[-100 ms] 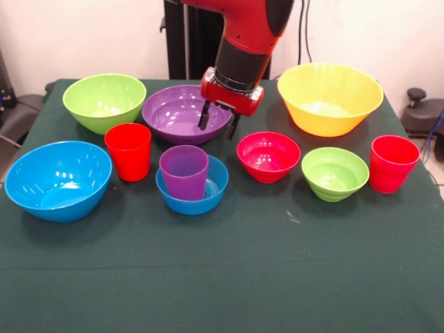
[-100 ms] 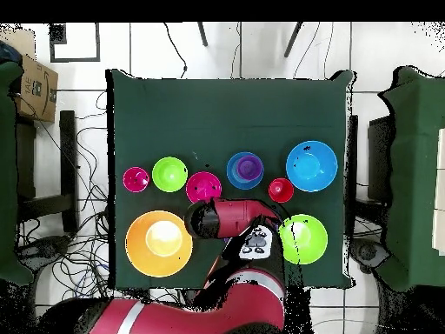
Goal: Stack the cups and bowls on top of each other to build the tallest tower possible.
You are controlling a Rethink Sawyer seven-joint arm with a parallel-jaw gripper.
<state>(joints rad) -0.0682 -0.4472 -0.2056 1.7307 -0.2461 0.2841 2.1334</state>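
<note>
My gripper [image 1: 218, 125] hangs open over the right rim of the large purple bowl [image 1: 173, 111], with one finger [image 1: 205, 118] inside the bowl and the other just outside it. A purple cup [image 1: 184, 172] stands in the small blue bowl [image 1: 208, 191] just in front. Red cups stand at the left [image 1: 128, 151] and the right [image 1: 393, 163]. The large lime green bowl [image 1: 104, 100], the blue bowl [image 1: 59, 179] and the yellow bowl [image 1: 329, 97] sit apart. The red-pink bowl [image 1: 268, 156] and the small green bowl [image 1: 334, 173] lie right of centre. In the overhead view the arm [image 2: 235, 217] hides the purple bowl and the gripper.
A dark green cloth [image 1: 222, 277] covers the table, and its front half is bare. From above, the cups and bowls form two rows near the robot's side, with the yellow bowl [image 2: 159, 243] and the large green bowl [image 2: 303, 239] either side of the arm. Chairs and cables surround the table.
</note>
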